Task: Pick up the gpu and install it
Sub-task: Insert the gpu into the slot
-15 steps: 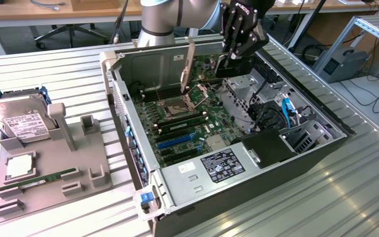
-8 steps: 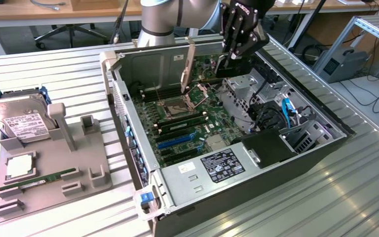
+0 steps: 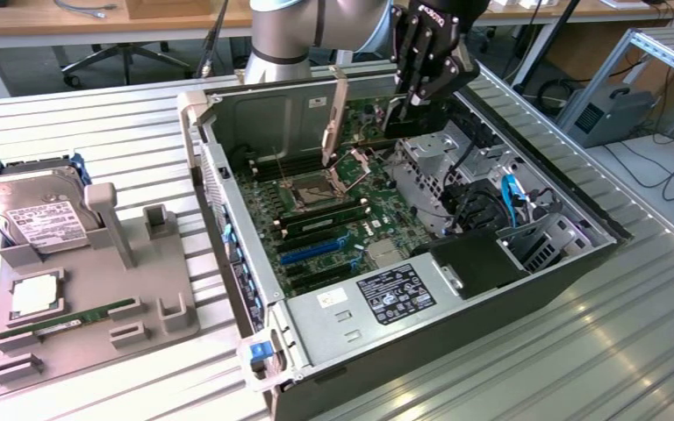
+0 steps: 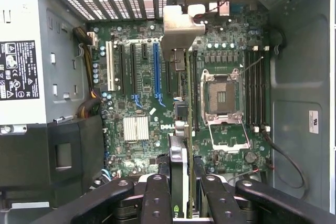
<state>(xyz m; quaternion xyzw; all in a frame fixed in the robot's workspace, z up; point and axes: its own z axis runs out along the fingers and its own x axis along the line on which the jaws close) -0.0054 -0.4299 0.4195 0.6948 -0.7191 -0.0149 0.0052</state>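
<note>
- black multi-jointed robot gripper (image 4: 181, 195) — clenched on the gpu, a finger (image 4: 157, 198) pressed to each face.
- flat green gpu card with black fan cooler (image 4: 179, 156) stands on edge between the fingers, its silver end bracket (image 4: 181, 24) farthest from the hand; whether it touches a slot i cannot tell.
- beneath the hand: green motherboard (image 4: 142, 103), a long blue slot (image 4: 156, 72) just beside the card, an open silver cpu socket (image 4: 223, 98) on its other side.
- around that, the open grey metal computer case (image 3: 214, 132).
- well away from the hand, outside the case — a grey plastic tray (image 3: 138, 281) with a silver hard drive (image 3: 39, 215) and a thin green ram stick (image 3: 68, 322).
</note>
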